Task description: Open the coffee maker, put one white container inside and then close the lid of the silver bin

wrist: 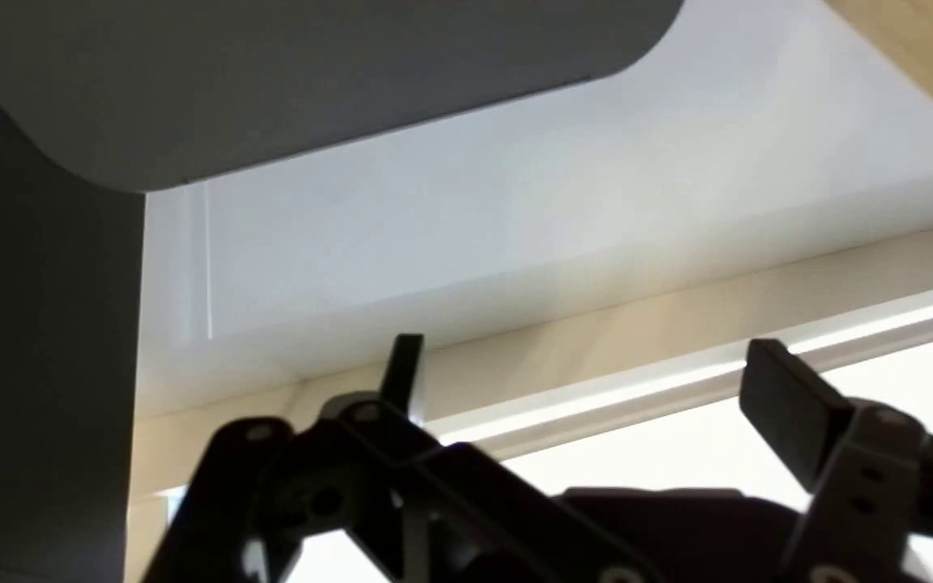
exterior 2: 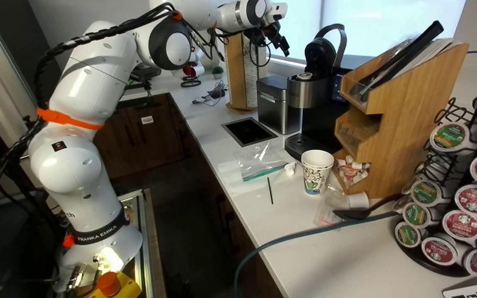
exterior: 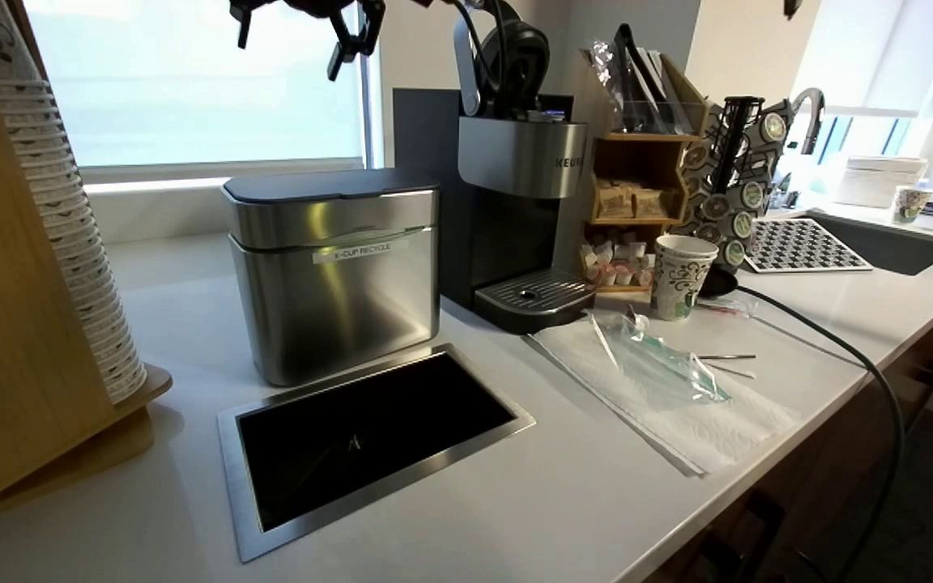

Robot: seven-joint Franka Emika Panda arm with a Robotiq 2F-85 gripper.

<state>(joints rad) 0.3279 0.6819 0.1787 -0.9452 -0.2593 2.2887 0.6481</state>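
A: So where are we with the silver bin (exterior: 345, 300)? Looks like it's on the tabletop (exterior: 564, 465) just beside the coffee maker (exterior: 519, 162), and the lid (exterior: 329, 185) lies flat in both exterior views. We'd call that part done.

B: Same read here. The coffee maker's top (exterior: 527, 61) is flipped up, and we're guessing the pale disc (exterior 2: 304, 76) sitting in it is the white container.

A: And the fingers (wrist: 794, 409)?

B: Spread wide, nothing between them, up above the bin and apart from the lid.

A: If the lid needs a nudge, how do we play it?

B: It looks stiff and pretty light, matte so probably not that slippery. We'd skip pinching and just press softly near the edge that swings. Shove sideways and the bin might skid; it's likely thin steel. The container's probably featherweight and easy to dent, so we'd hold it by the rim only.

A: Anything we can't make out?

B: Plenty. We can't tell where the lid pivots or see inside the bin. The wrist view crops the lid, and in an exterior view the top edge cuts off nearly everything above the fingers (exterior: 244, 31). The disc is too small for us to tell if it's seated all the way.
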